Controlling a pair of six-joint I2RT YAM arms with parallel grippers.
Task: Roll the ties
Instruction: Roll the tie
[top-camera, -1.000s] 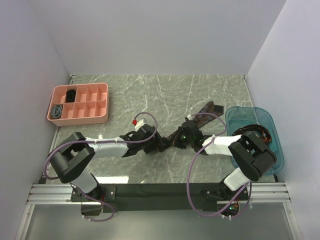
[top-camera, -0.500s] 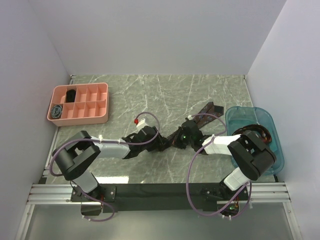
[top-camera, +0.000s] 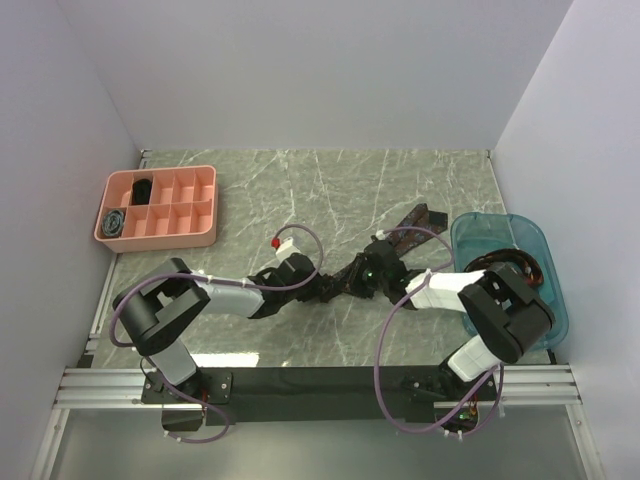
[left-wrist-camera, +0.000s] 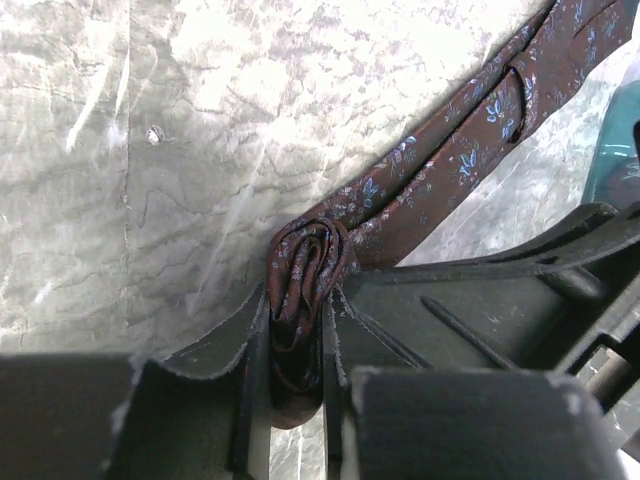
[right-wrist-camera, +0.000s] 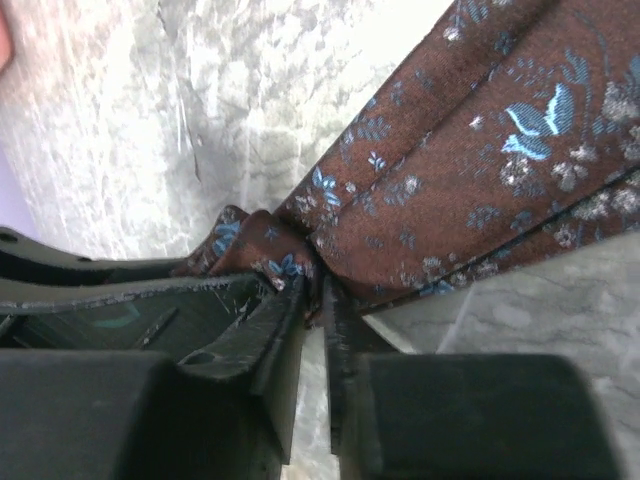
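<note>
A dark brown-maroon patterned tie (top-camera: 412, 220) lies as a strip across the marble table from the middle toward the back right. My left gripper (top-camera: 322, 289) is shut on its rolled narrow end, a small coil (left-wrist-camera: 303, 268) squeezed between the jaws. My right gripper (top-camera: 352, 281) is shut on a fold of the same tie (right-wrist-camera: 470, 190) just beside the coil; the wider part fans away from it. Two rolled ties, one black (top-camera: 143, 189) and one grey-blue (top-camera: 115, 221), sit in compartments of the pink tray.
A pink compartment tray (top-camera: 190, 208) stands at the back left. A blue-green bin (top-camera: 505, 240) stands at the right edge, its corner showing in the left wrist view (left-wrist-camera: 615, 150). Purple cables loop over both arms.
The left arm has shifted slightly right, toward the right gripper, with the coil in its jaws. The right arm has hardly moved.
</note>
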